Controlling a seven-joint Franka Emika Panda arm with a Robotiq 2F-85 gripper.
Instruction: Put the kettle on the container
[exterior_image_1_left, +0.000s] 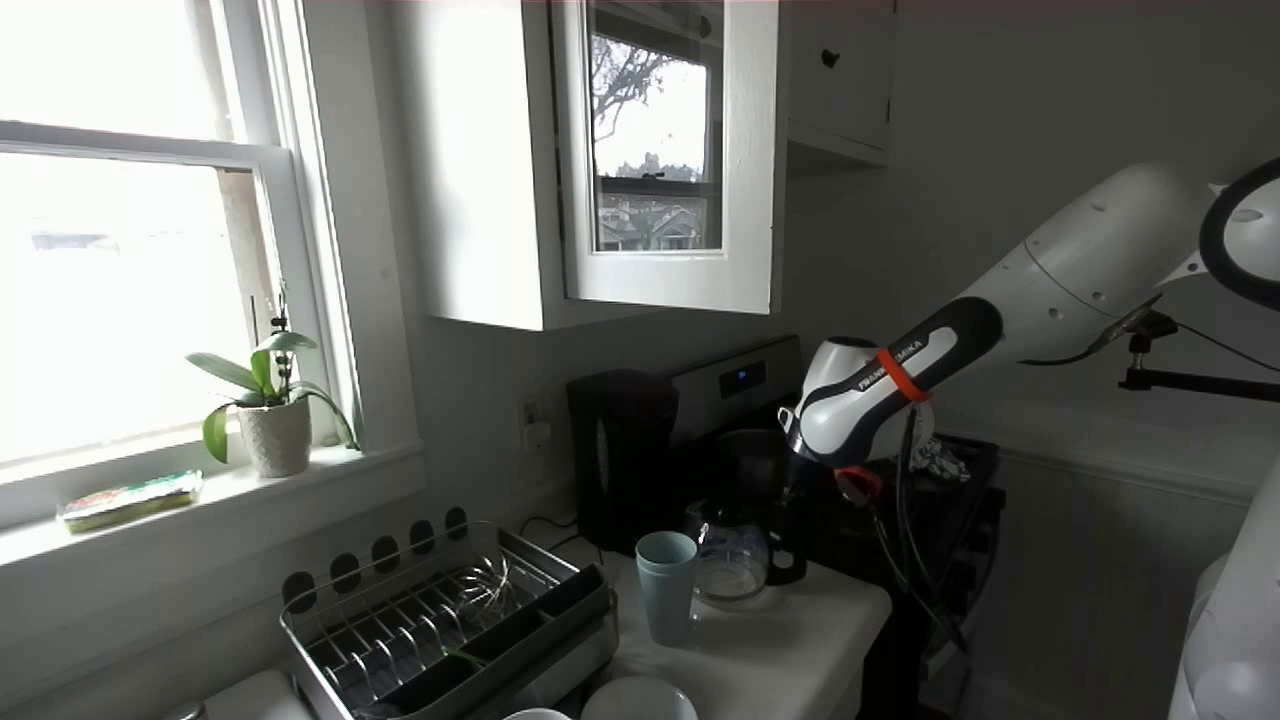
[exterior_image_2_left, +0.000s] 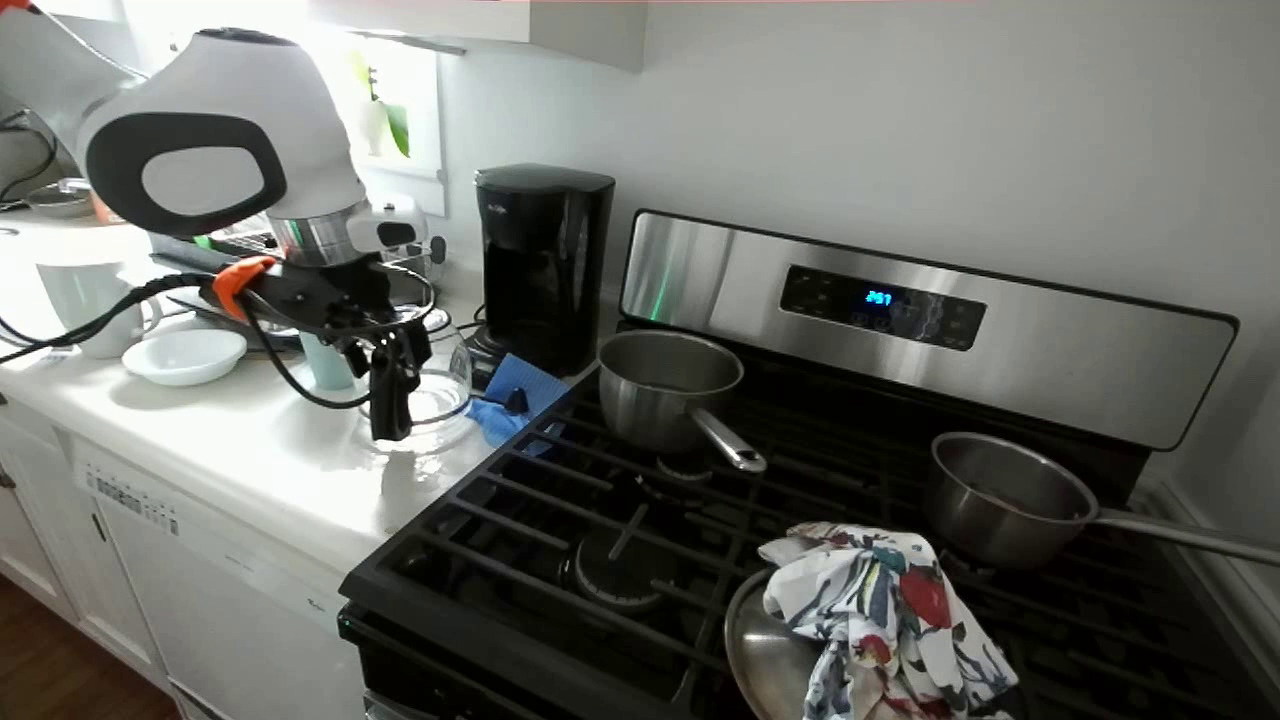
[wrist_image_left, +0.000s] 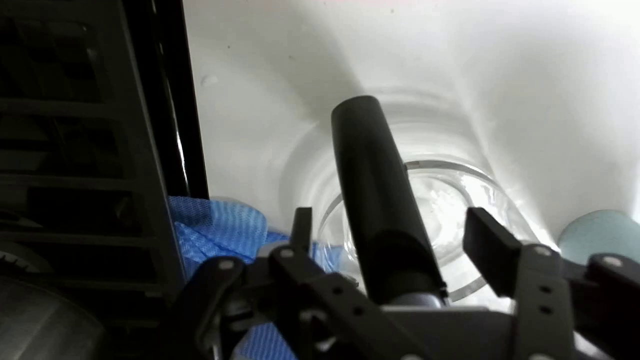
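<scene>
Glass kettle (exterior_image_1_left: 733, 565): your spread, empty jaws straddle its handle (wrist_image_left: 382, 200) askew; closing could twist it into the cup (exterior_image_1_left: 666, 590).

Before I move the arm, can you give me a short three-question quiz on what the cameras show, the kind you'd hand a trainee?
1. In the wrist view, what shows between the two sides of the gripper?
A. a floral towel
B. the black handle of the glass pot
C. a saucepan's steel handle

2. True or false: the pale blue-green cup stands upright on the counter.

3. Short answer: is the gripper open or shut?

Key
1. B
2. True
3. Open; in the wrist view, gaps show on both sides of the black handle.
</scene>
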